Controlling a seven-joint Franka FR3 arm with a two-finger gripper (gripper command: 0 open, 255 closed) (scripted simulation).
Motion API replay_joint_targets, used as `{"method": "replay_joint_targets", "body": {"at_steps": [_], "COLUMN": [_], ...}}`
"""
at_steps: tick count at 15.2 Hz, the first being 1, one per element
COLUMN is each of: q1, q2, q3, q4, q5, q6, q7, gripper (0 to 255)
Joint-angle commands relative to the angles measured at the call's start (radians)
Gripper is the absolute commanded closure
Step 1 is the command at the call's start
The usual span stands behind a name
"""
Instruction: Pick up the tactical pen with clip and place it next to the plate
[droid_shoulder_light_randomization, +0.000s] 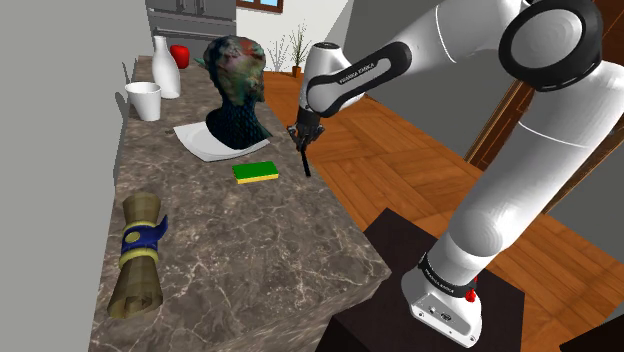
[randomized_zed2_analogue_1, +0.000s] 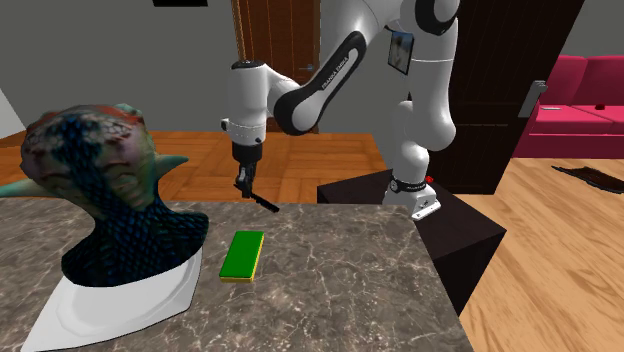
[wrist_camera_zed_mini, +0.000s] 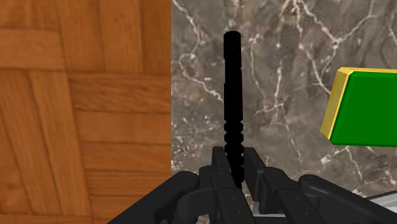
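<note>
Black tactical pen (wrist_camera_zed_mini: 233, 95) is clamped between the gripper (wrist_camera_zed_mini: 234, 162) fingers and held over the marble worktop (droid_shoulder_light_randomization: 250, 250) edge — pickup appears complete. Remaining: carry it past the green sponge (droid_shoulder_light_randomization: 256, 172) to the white plate (droid_shoulder_light_randomization: 197, 146) — then set it down alongside.

Marble-look counter (droid_shoulder_light_randomization: 250, 260) was set along a grey wall (droid_shoulder_light_randomization: 50, 120), wood parquet floor (droid_shoulder_light_randomization: 400, 160) was laid beyond it, and a magenta sofa (randomized_zed2_analogue_1: 585, 95) was parked near a dark door (randomized_zed2_analogue_1: 495, 90). A wood-framed window (droid_shoulder_light_randomization: 262, 4) was spotted out back.
</note>
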Motion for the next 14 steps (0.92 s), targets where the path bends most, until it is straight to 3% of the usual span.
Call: {"method": "replay_joint_targets", "body": {"at_steps": [1,9,14], "q1": [0.000,0.003,0.003], "q2": [0.015,0.085,0.085], "q3": [-0.001,-0.008,-0.008], "q4": [-0.011,-0.038,-0.038], "q5": [-0.007,-0.044,-0.044], "q6": [0.025,0.121,0.121], "q7": [0.006,0.037,0.037], "gripper": [255,255,255]}}
